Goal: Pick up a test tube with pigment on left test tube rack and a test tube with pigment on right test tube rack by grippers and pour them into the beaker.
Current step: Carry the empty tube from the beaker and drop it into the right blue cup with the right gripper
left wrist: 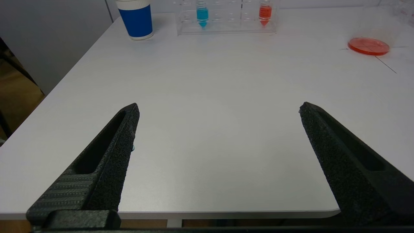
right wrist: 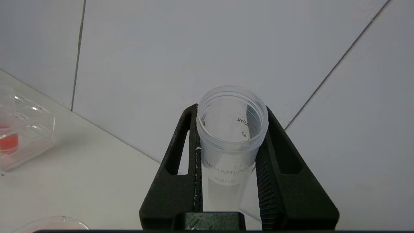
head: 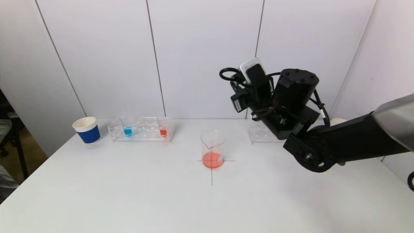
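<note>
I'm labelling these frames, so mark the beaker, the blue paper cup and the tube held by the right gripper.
beaker (head: 212, 147): head view, on its glass wall.
blue paper cup (head: 88, 132): head view, on its blue side.
tube (right wrist: 230, 142): right wrist view, on its clear wall below the rim.

So the left end effector (left wrist: 218, 108) hangs low over the near edge of the white tabletop (left wrist: 210, 97), its two black fingers (left wrist: 110, 152) spread wide with nothing between them. Way over at the far side there's a clear rack (left wrist: 226, 22) holding a blue tube (left wrist: 202, 14) and a red tube (left wrist: 265, 13), standing upright and well apart. A blue cup (left wrist: 136, 17) sits just beside the rack. Off toward the other side, the beaker (left wrist: 368, 42) has red liquid in its bottom, sitting on a drawn cross mark.
</note>
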You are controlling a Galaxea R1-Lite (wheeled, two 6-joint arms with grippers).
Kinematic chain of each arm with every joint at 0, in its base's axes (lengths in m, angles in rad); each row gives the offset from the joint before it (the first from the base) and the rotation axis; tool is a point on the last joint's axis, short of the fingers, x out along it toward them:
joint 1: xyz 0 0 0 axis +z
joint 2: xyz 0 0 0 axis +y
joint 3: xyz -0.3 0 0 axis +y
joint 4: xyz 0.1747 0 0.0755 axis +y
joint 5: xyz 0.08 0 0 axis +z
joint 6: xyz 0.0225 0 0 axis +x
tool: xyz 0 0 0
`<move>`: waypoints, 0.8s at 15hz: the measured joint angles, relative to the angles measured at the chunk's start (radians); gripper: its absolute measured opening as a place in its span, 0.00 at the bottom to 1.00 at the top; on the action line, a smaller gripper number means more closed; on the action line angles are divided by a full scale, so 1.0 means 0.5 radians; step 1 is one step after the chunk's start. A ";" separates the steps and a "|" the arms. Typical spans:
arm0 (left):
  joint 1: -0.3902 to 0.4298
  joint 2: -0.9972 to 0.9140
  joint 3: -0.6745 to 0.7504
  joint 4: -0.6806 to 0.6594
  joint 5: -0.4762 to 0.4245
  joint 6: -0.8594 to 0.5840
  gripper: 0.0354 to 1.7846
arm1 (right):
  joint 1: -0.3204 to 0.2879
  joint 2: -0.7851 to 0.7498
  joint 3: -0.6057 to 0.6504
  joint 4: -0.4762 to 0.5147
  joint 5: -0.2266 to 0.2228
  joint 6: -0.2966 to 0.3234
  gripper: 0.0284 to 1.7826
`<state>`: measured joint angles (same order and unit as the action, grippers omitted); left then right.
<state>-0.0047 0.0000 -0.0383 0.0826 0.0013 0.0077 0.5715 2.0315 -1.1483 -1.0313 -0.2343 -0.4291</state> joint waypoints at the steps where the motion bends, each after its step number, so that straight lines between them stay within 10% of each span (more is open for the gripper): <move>1: 0.000 0.000 0.000 0.000 0.001 -0.001 0.97 | -0.036 -0.025 -0.028 0.061 0.002 0.077 0.28; 12: 0.000 0.000 0.000 0.000 0.000 0.000 0.97 | -0.502 -0.188 -0.102 0.410 0.089 0.498 0.28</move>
<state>-0.0047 0.0000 -0.0383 0.0826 0.0013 0.0077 0.3204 1.9377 -1.1991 -0.8264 -0.1896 -0.1802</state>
